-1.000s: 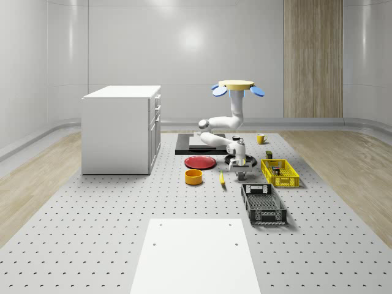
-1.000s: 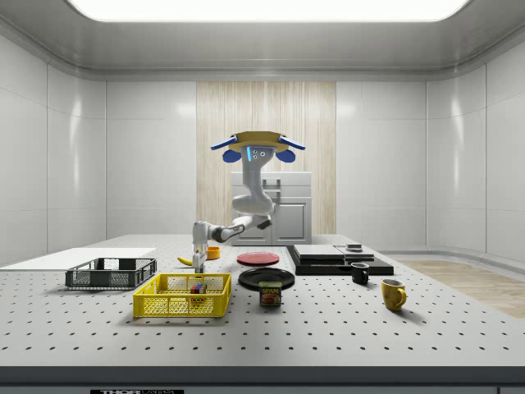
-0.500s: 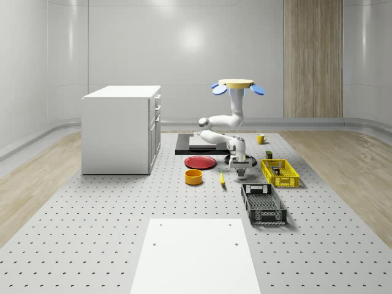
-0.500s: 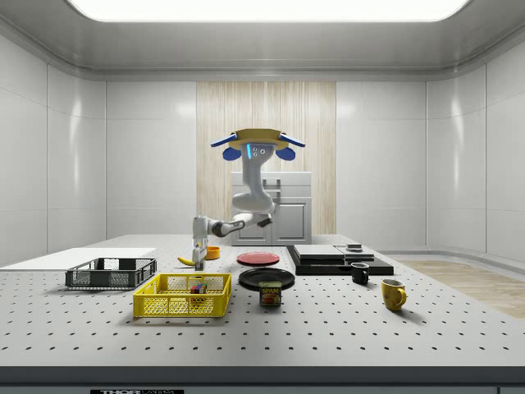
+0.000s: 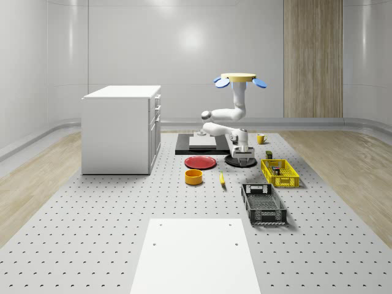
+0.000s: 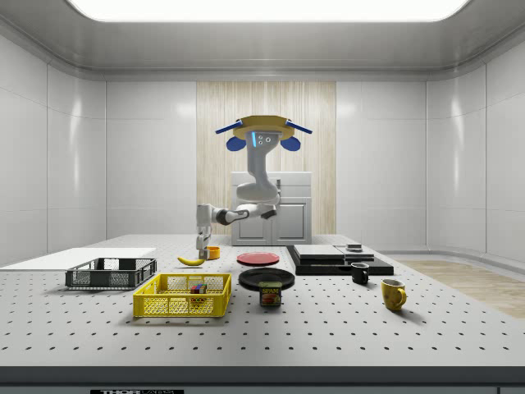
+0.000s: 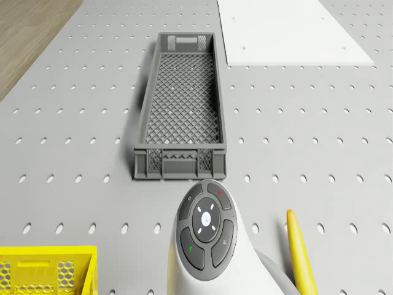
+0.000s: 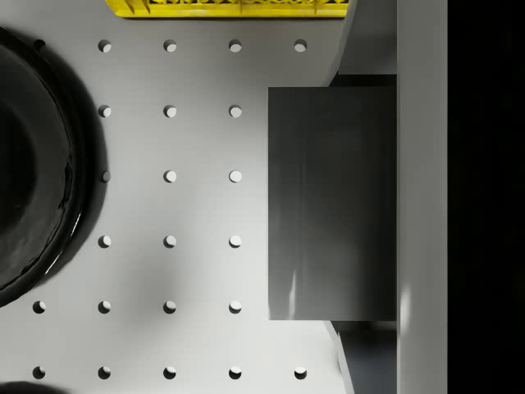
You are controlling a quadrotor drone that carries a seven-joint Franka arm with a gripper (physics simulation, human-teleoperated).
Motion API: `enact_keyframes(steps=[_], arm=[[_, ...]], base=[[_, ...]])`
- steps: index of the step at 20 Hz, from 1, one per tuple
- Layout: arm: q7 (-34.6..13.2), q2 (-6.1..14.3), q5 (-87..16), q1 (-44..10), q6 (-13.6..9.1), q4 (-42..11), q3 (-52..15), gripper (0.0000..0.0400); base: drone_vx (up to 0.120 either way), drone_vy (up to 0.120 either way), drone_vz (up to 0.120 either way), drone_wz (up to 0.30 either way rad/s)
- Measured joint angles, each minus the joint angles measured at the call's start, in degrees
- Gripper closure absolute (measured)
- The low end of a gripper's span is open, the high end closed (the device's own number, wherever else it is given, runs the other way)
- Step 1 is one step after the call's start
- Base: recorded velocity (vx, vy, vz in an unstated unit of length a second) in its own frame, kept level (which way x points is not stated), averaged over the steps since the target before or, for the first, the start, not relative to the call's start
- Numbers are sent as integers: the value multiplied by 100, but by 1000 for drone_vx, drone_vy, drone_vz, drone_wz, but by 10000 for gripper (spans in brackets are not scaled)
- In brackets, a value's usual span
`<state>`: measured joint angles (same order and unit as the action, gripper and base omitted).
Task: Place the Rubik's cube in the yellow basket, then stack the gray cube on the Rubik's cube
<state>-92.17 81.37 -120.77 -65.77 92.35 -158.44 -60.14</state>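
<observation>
finding: since a second ago my gripper [image 5: 244, 160] has risen from the table surface to hang clear above it, and the drone [image 5: 239, 78] has climbed with it; it hovers over the far middle of the table. the wrist view puts the gray cube [image 8: 332, 203] between my jaws, which are closed narrow on it, so i judge the pick made and the carry begun.

the rubik's cube [image 6: 197, 288] lies in the yellow basket [image 5: 280, 173]; step one reads complete.

pose: arm folded below the drone, forearm reaching toward the side view's left, hand pointing straight down beside the black plate [image 8: 33, 164]. the basket sits just to the whole-scene view's right, slightly nearer.
</observation>
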Motion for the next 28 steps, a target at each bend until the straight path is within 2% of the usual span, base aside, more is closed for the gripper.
enact_keyframes(steps=[7,28], arm=[[3,-6,14,8,-17,-11,-18,150],[10,-21,11,18,-34,-15,-19,150]], base=[[-120,120,0,0],[-6,120,0,0]])
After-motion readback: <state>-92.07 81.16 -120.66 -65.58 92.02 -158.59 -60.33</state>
